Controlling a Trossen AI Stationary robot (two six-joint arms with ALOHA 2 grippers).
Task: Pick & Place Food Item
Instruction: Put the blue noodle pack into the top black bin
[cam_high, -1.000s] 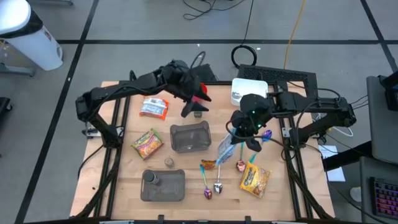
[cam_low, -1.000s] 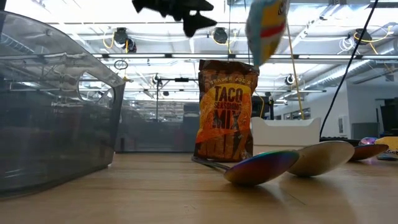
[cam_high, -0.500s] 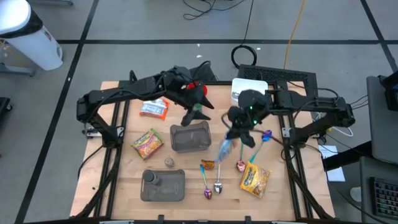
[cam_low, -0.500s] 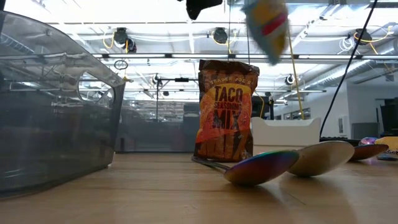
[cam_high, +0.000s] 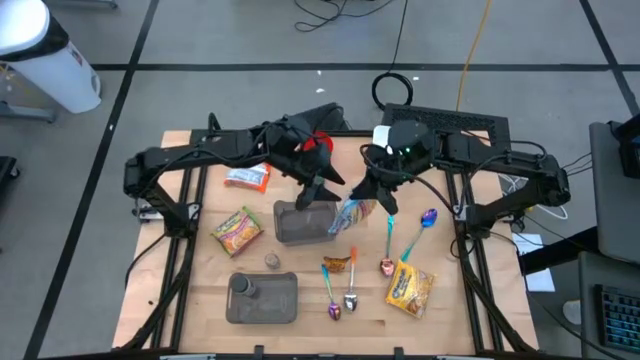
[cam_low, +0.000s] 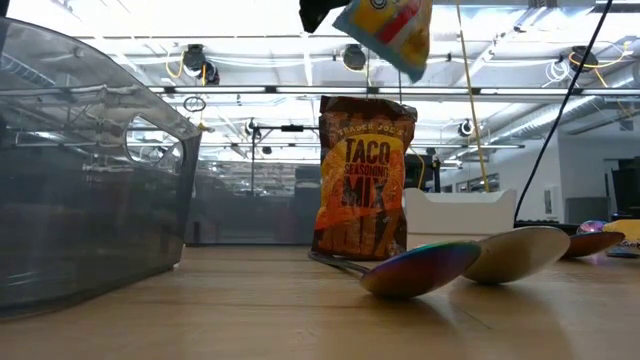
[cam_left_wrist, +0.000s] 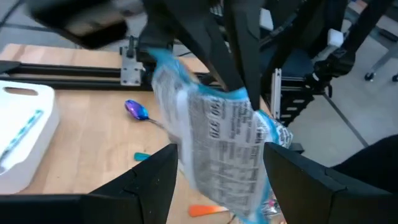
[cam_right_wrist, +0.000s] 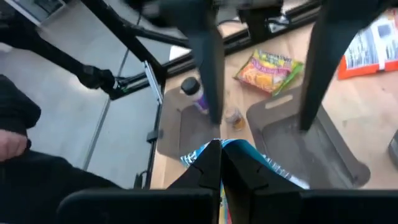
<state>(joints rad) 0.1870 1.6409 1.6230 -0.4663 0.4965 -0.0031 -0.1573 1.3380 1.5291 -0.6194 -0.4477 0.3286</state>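
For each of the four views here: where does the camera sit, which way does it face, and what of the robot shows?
High view: above the table, looking straight down; both arms, right gripper holding the blue packet by the clear bin.
Low view: table height, looking across at the taco packet; a dark gripper tip at top.
Left wrist view: on the left arm, facing the packet between its open fingers.
Right wrist view: on the right arm, looking down past its shut fingers.
All four share the blue packet.
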